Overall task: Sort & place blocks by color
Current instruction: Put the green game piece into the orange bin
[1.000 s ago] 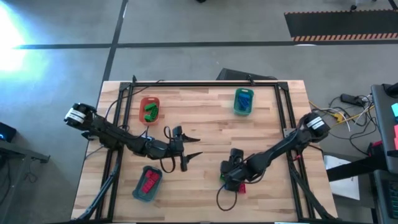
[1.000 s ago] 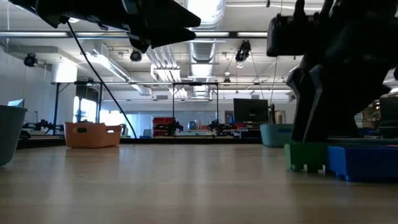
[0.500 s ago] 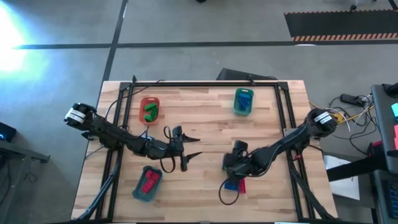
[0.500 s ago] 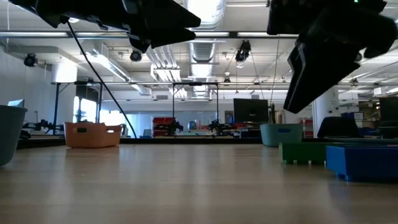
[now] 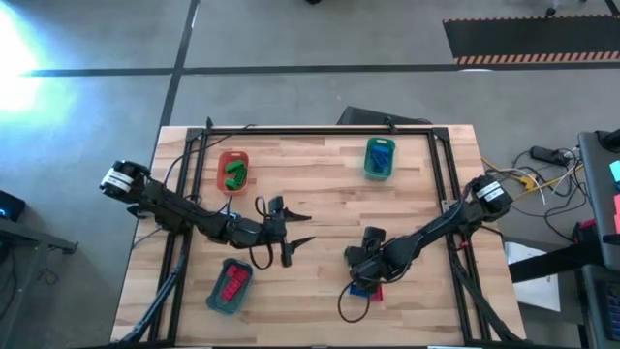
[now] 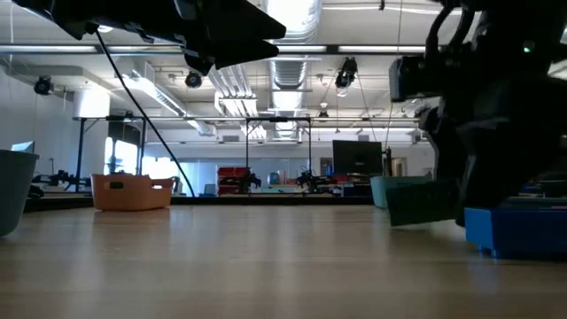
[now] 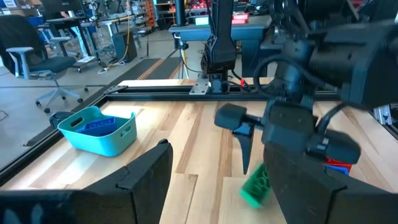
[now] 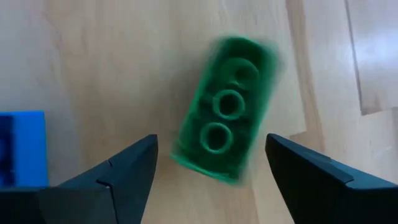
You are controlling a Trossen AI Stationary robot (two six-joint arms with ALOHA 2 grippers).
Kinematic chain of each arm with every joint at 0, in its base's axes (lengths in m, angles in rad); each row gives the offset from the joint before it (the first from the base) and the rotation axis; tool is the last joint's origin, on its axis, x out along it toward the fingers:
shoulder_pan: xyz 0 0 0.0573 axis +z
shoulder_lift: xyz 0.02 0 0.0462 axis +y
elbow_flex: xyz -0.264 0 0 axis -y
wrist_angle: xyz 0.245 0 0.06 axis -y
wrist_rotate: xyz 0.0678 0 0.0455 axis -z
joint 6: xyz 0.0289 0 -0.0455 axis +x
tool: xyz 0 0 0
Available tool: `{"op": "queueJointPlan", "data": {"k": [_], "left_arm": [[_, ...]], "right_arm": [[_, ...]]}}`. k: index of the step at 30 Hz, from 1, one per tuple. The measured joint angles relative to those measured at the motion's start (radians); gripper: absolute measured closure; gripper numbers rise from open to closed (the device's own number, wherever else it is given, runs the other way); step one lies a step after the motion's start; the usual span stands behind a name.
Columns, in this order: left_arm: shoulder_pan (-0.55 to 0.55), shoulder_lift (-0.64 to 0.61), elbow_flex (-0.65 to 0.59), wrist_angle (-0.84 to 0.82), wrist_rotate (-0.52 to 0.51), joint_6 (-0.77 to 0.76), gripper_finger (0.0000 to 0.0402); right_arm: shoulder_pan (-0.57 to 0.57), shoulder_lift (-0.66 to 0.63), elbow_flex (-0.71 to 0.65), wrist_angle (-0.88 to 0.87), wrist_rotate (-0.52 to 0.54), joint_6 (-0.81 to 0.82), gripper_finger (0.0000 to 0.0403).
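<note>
One green block (image 8: 225, 110) lies studs-down on the surface between the right claw's (image 8: 211, 165) spread fingers, not pinched, probably lined up for a grasp. A blue block (image 8: 22, 149) sits just beside it, a red one (image 5: 375, 291) nearby. The left claw (image 5: 298, 230) waits spread over mid-surface. Sorted blocks already fill the trays: green in orange (image 5: 221, 158), blue in green (image 5: 368, 171), red in teal (image 5: 215, 303). No readable writing shows
</note>
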Motion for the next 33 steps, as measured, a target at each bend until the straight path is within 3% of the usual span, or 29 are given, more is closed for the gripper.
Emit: {"op": "queueJointPlan", "data": {"k": [15, 19, 24, 33], "left_arm": [[0.000, 0.000, 0.000, 0.000, 0.000, 0.000, 0.0166], [0.000, 0.000, 0.000, 0.000, 0.000, 0.000, 0.0166], [0.000, 0.000, 0.000, 0.000, 0.000, 0.000, 0.0166], [-0.001, -0.001, 0.000, 0.000, 0.000, 0.001, 0.0166]], "right_arm": [[-0.002, 0.011, -0.001, 0.021, 0.041, 0.002, 0.0181], [-0.007, 0.001, 0.000, -0.045, 0.124, -0.018, 0.0177], [-0.027, -0.039, 0.010, -0.160, 0.134, 0.036, 0.0163], [-0.055, -0.080, 0.011, -0.091, 0.122, 0.219, 0.0112]]}}
